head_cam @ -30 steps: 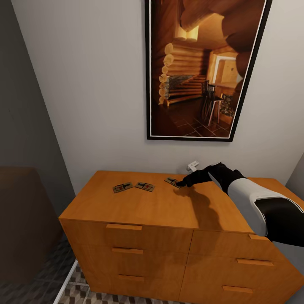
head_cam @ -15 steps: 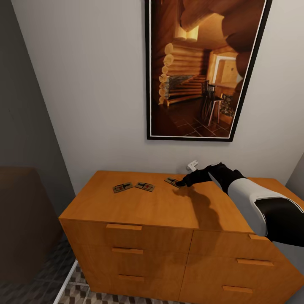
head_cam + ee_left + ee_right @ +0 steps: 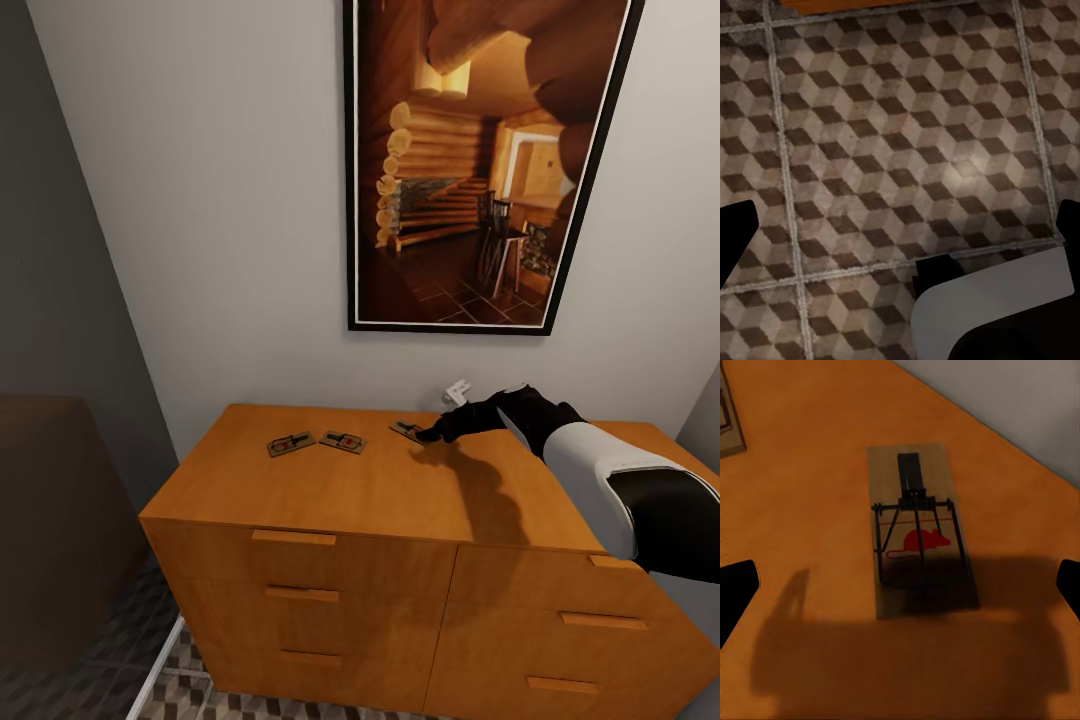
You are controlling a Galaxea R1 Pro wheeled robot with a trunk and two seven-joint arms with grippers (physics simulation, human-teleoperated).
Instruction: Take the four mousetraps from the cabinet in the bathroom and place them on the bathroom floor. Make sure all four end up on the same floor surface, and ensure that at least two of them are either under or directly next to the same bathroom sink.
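First pickup: right gripper (image 3: 432, 436) reaching for a trap on the cabinet (image 3: 350, 490).

Fingers spread wide, empty, trap (image 3: 919, 529) centred between them; next, descend and pinch. Two more traps (image 3: 291, 443) (image 3: 343, 441) lie centre-left of frame. Left gripper (image 3: 900, 240) released over tiled floor (image 3: 885, 135).

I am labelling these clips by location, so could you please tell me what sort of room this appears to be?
Probably a room in a home; nothing marks which. An orange-brown wooden cabinet stands against a plain wall under a large framed picture, and the floor has cube-pattern tiles.
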